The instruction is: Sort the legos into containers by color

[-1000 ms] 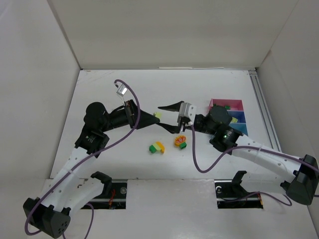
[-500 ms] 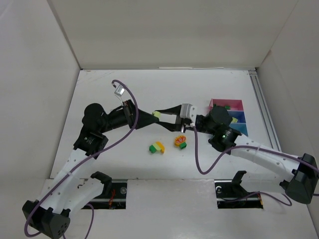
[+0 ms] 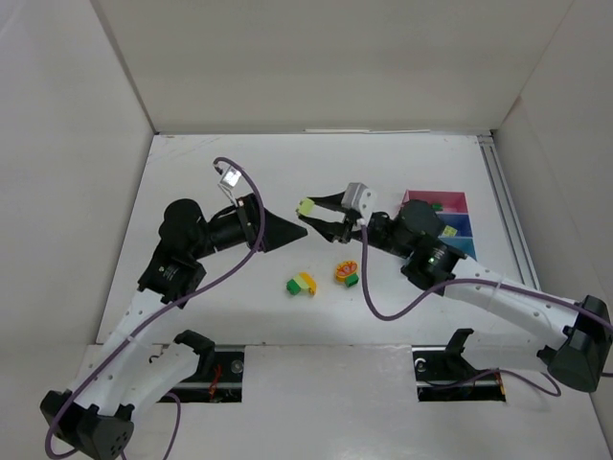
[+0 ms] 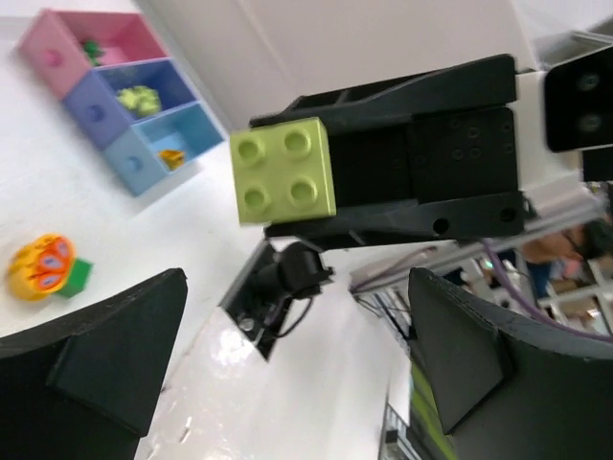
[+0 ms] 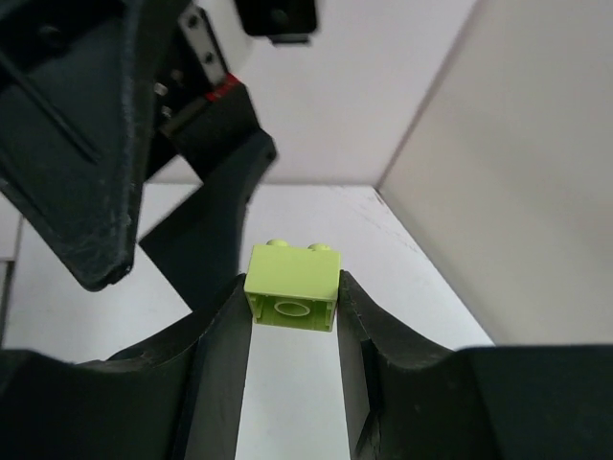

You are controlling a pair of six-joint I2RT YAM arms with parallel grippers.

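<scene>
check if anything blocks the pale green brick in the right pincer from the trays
Nothing visible does. The right pincer holds the pale green brick off the table, and only that arm's own wrist lies between it and the trays. The open left pincer is on the other side.

Trays [image 3: 463, 229] partly behind right arm [image 3: 498, 292]

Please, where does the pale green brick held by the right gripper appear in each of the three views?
Top external: the brick is near the centre, above the table.
Left wrist: brick at upper middle, studs facing the camera.
Right wrist: brick at centre, underside showing.
Shared landmark: the right gripper clamping it.
</scene>
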